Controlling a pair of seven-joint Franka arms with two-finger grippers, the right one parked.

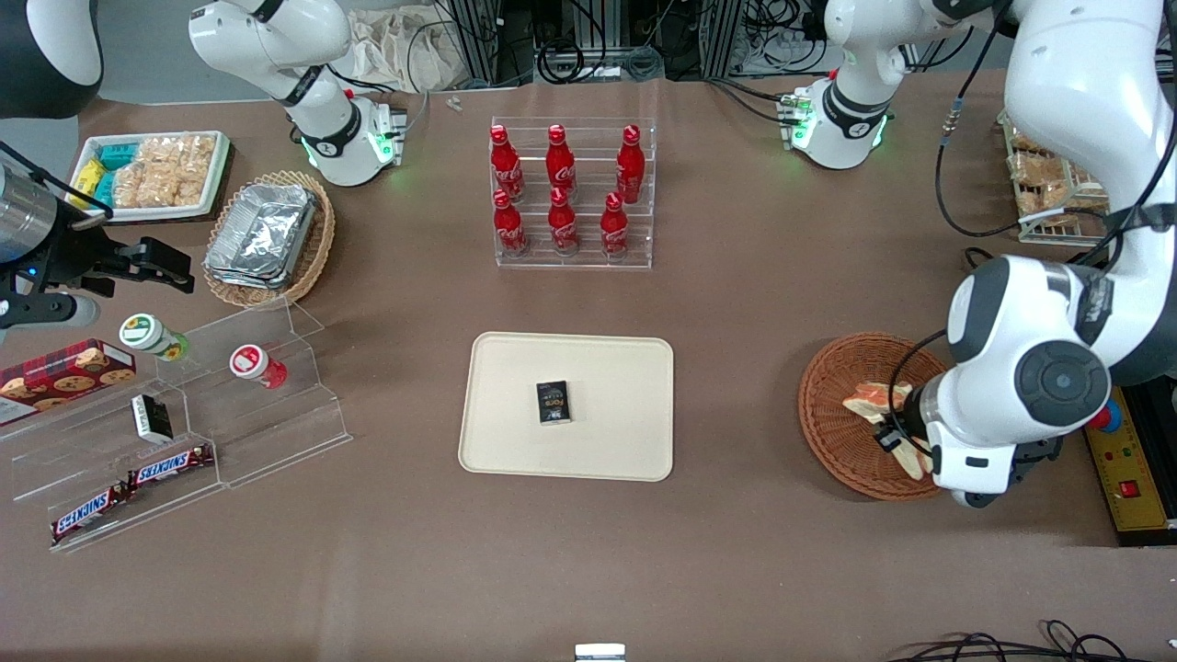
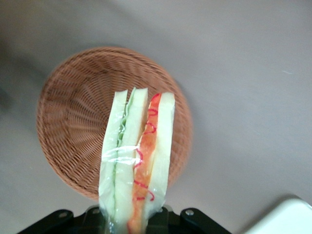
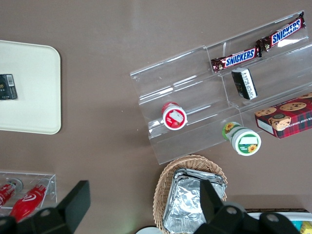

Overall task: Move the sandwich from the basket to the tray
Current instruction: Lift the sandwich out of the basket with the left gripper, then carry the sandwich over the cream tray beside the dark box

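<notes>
Brown tabletop (image 1: 736, 303) carrying the work items. The working arm (image 1: 1067, 303) bends down over the basket (image 1: 832, 414), which lies toward that arm's end of the tabletop. The cream tray (image 1: 607, 363) at mid-table bears a small dark box (image 1: 554, 403). The gripper (image 2: 130, 217) hangs above the basket, fingers closed on the wrapped sandwich (image 2: 139, 156), which is lifted clear of the weave and stands on edge, well apart from the tray.
</notes>
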